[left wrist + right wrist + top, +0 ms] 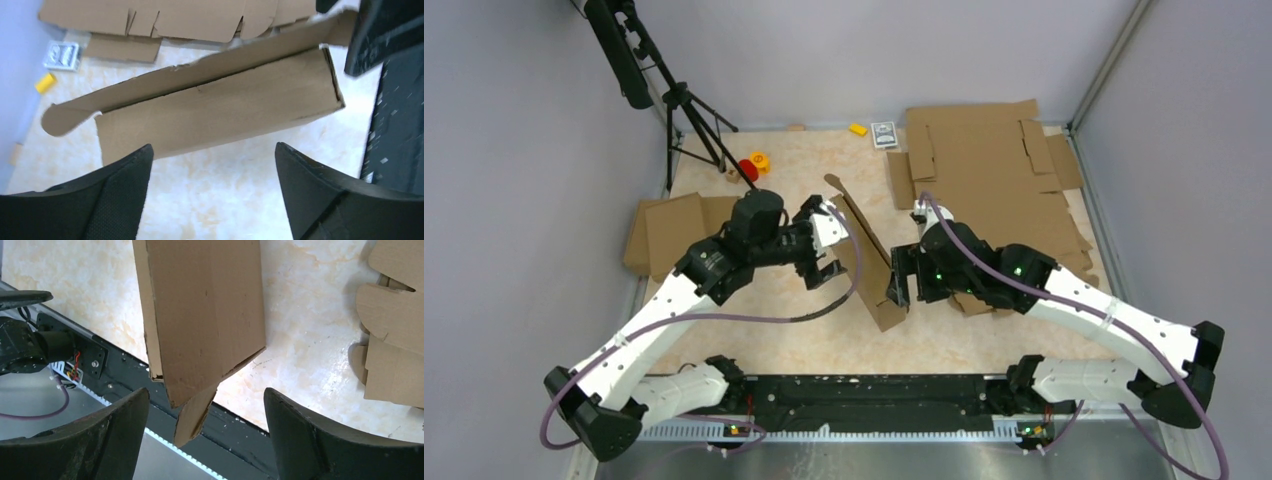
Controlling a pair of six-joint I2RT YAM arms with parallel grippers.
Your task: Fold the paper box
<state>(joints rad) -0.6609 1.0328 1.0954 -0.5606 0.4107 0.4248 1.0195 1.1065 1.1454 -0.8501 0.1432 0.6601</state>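
Paper box point(869, 255) partly folded, standing on edge at the middle of the table point(804, 335), left gripper point(828, 250) just beside its left face, jaws wide, holding nothing, right gripper point(898, 277) just beside its right face, jaws wide, holding nothing, pile of cardboard sheets point(989, 170) at far right.

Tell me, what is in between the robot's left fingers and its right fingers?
The paper box. In the top view it stands on edge between the left fingers and the right fingers, and both sets are open.
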